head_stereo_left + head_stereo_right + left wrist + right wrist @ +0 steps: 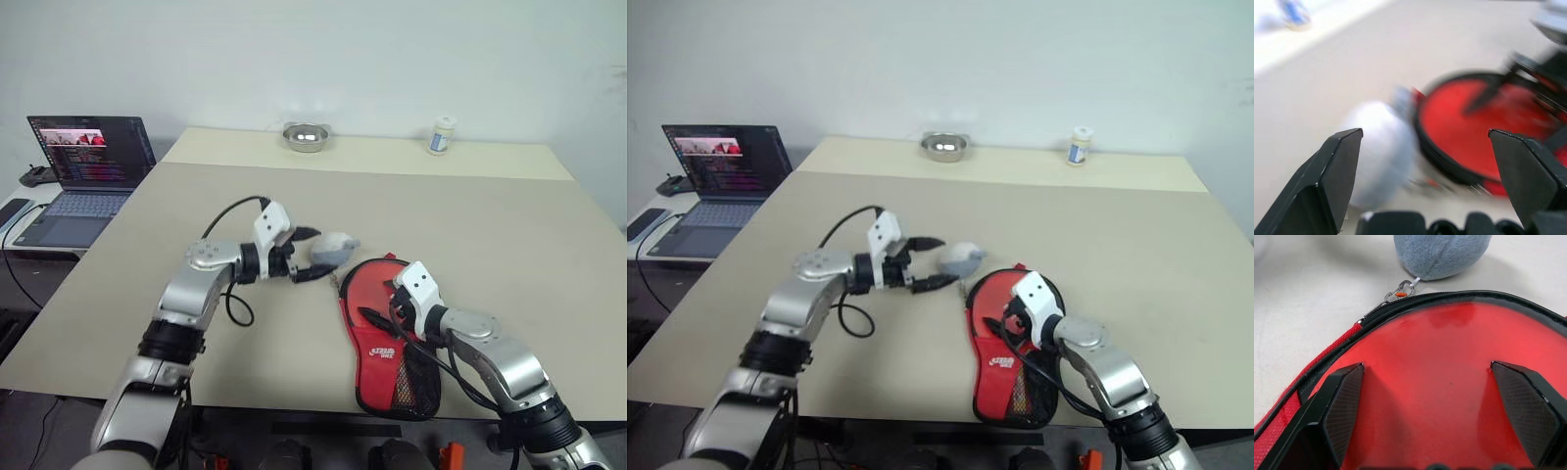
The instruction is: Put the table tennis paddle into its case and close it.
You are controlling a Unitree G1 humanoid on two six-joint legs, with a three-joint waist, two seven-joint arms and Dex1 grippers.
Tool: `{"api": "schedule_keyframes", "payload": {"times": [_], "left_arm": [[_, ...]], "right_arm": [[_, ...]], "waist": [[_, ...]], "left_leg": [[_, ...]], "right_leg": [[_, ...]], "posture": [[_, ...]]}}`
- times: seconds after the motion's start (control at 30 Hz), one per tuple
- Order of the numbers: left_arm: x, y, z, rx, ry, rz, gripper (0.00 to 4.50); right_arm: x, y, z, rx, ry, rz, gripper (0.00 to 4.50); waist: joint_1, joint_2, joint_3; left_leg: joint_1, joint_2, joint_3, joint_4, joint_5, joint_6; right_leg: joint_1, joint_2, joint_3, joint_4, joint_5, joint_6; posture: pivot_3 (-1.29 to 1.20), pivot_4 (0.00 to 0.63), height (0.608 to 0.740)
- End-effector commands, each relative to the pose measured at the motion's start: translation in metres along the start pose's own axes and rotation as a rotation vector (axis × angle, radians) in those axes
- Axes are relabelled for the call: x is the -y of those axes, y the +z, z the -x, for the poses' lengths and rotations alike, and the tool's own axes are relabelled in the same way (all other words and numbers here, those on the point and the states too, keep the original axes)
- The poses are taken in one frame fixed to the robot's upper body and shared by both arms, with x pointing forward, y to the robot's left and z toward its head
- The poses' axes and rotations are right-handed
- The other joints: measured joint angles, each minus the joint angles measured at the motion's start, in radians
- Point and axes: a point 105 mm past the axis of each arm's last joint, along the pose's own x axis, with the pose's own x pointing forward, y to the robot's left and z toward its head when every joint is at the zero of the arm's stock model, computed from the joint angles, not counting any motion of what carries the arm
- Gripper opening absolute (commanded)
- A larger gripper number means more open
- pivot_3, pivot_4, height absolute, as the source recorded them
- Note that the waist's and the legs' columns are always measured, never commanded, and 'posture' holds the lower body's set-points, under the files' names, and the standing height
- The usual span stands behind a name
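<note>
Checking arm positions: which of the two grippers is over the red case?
The right gripper, jaws open above the case. The left gripper is beside the grey plush.

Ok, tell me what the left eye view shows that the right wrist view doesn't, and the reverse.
Left eye view alone: the laptop, a metal bowl, a small jar, the open left pincer near the grey plush, and the case's mesh pocket.
Right wrist view alone: the zip pull beside the plush, close up.
Both: the case, the plush, the table and the open right pincer.

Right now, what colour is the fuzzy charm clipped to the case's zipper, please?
Grey-blue charm; right wrist view shows it best.
</note>
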Motion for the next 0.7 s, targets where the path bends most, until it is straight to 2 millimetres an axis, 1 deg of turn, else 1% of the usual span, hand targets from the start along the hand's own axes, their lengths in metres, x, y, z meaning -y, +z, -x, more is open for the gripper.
{"api": "schedule_keyframes", "payload": {"times": [0.03, 0.1, 0.23, 0.4, 0.57, 0.7], "left_arm": [[-0.024, 0.005, -0.003, -0.008, 0.104, -0.044, 4.5], [-0.03, -0.004, -0.01, -0.056, 0.119, -0.015, 4.5], [-0.021, -0.021, -0.027, -0.129, 0.018, -0.016, 4.5], [-0.013, -0.039, -0.041, -0.189, -0.051, 0.011, 4.5], [-0.009, -0.052, -0.048, -0.235, -0.055, 0.016, 4.5], [-0.015, -0.06, -0.045, -0.262, -0.01, 0.046, 4.5]], "right_arm": [[-0.004, -0.02, 0.0, -0.074, 0.008, -0.025, 4.45], [-0.004, -0.019, 0.0, -0.072, 0.006, -0.024, 4.45], [-0.008, -0.011, -0.002, -0.055, 0.02, -0.015, 4.45], [-0.011, 0.009, 0.0, 0.0, 0.035, 0.006, 4.45], [-0.01, 0.022, 0.004, 0.025, 0.027, 0.039, 4.45], [-0.004, 0.032, 0.004, 0.049, -0.008, 0.064, 4.45]], "waist": [[-0.001, 0.0, -0.001], [-0.001, 0.0, -0.001], [-0.001, -0.001, -0.001], [-0.001, -0.001, -0.001], [-0.002, -0.001, -0.001], [-0.003, -0.001, -0.001]], "left_leg": [[0.001, 0.0, 0.0, 0.0, 0.0, 0.0], [0.001, 0.0, 0.0, 0.0, 0.0, 0.0], [0.001, 0.0, 0.0, 0.0, 0.0, 0.0], [0.0, 0.0, 0.0, 0.0, 0.0, 0.0], [-0.001, 0.0, 0.0, 0.0, 0.0, 0.0], [-0.001, 0.0, 0.0, 0.0, 0.0, 0.0]], "right_leg": [[0.001, 0.0, 0.0, 0.0, 0.0, 0.0], [0.001, 0.0, 0.0, 0.0, 0.0, 0.0], [0.001, 0.001, 0.0, 0.0, 0.0, 0.0], [0.0, 0.001, -0.001, 0.0, 0.0, 0.0], [-0.001, 0.001, 0.0, 0.0, 0.0, 0.0], [-0.002, 0.001, 0.0, 0.0, 0.0, 0.0]], "posture": [[0.0, 0.15, 0.74], [0.0, 0.15, 0.74], [0.0, 0.15, 0.74], [0.0, 0.15, 0.74], [0.0, 0.15, 0.74], [0.0, 0.15, 0.74]]}}
